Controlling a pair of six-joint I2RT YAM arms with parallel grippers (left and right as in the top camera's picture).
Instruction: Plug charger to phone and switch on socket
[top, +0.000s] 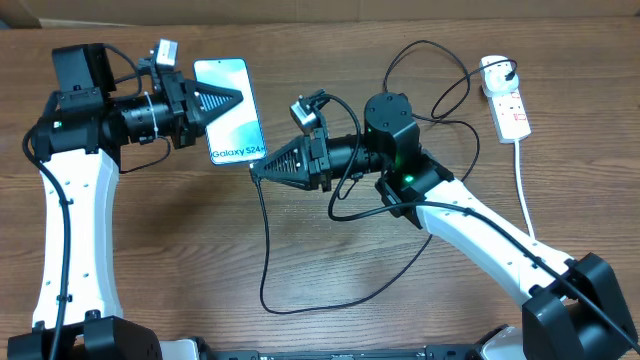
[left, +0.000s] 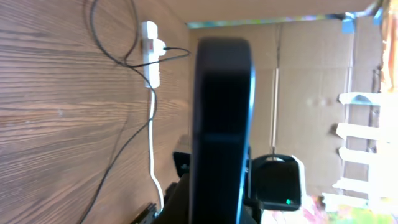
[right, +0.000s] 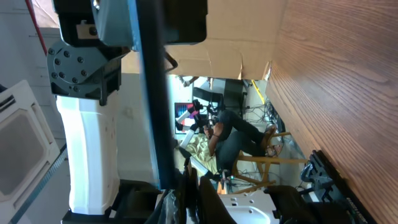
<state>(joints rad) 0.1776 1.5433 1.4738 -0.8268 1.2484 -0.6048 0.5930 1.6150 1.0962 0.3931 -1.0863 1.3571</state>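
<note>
Wood-grain table stretches under both of your arms, with a cardboard wall at its far side. Your left gripper is clamped on the phone, its fingers lying across the upper part of the lit screen. From both wrist cameras the phone shows edge-on.

Your right gripper is pinched closed on the connector end of the charger. Its fingertips sit right at the phone's lower edge. You cannot tell whether the tip is in the port, because the fingers hide it. From those fingertips the black cable drops toward the near side of the table, loops there, and runs back behind the right wrist.

The socket lies well behind that wrist, far from both grippers. The charger's white plug sits in its far end, and a thick white cord trails from it.
</note>
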